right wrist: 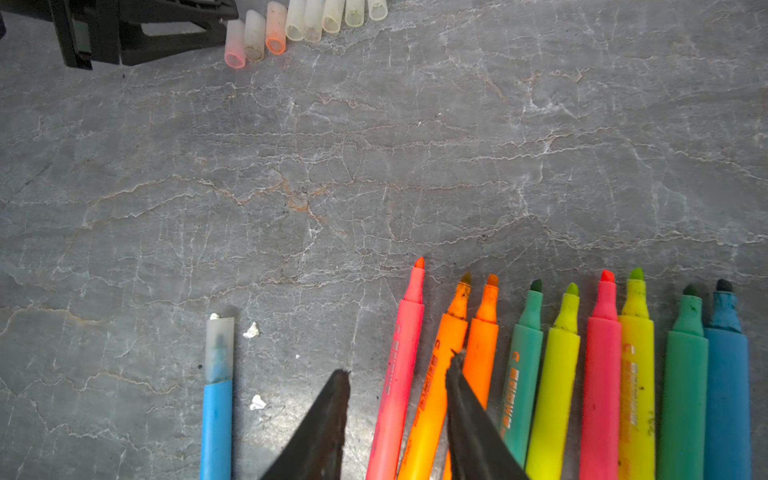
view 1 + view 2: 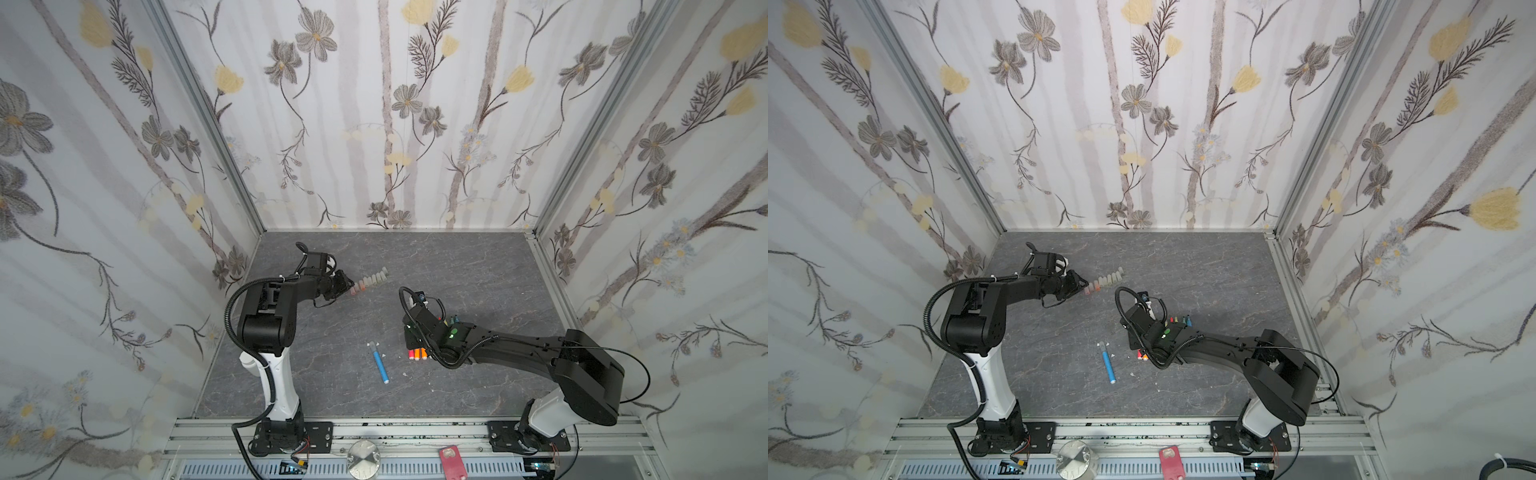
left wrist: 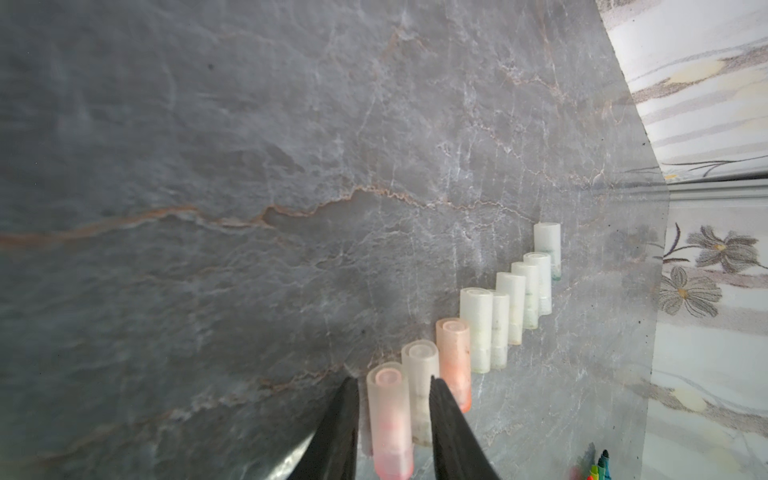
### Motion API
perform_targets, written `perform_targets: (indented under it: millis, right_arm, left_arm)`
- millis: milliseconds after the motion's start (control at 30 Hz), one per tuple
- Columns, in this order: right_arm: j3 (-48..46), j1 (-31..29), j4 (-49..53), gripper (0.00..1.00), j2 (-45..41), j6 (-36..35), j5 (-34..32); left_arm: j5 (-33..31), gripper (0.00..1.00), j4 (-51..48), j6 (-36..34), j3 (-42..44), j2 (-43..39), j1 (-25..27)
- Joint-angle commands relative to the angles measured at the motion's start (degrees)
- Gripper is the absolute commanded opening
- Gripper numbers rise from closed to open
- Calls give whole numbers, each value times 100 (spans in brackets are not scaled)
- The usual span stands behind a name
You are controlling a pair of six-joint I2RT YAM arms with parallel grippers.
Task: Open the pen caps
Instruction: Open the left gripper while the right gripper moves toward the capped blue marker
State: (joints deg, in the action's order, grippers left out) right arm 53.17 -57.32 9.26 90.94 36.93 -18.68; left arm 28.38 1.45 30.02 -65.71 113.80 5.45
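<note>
Several loose pen caps lie side by side in a slanted row on the grey table. My left gripper is open at the row's near end. Its fingers stand either side of the pink-tinted cap with a gap on each side. Several uncapped pens lie in a row under my right arm. My right gripper hangs open over the pink pen and an orange pen. A blue pen lies apart, its cap still on.
Small white crumbs lie beside the blue pen. Flowered walls close in the table on three sides. On the front rail sit a round metal knob and a red object.
</note>
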Motion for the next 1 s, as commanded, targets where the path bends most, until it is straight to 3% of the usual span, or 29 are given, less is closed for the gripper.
perform_targets:
  millis: [0,333,600,967]
  right_arm:
    - [242,-95,12,42,261,-181,246]
    - [800,-659,164,45,768,-111,383]
    - [1330,-1103,653,45,1347,90,384]
    - [1703,-1306,1170,44,1914,113,463]
  left_arm:
    - [-89,32,-66,-1,92,-253,-3]
    - [-330,35,-440,-28,603,-1593,-53]
    - [-333,36,-728,-126,1549,-2814,-275]
    - [-334,38,-1157,-335,2099,-3638,-456]
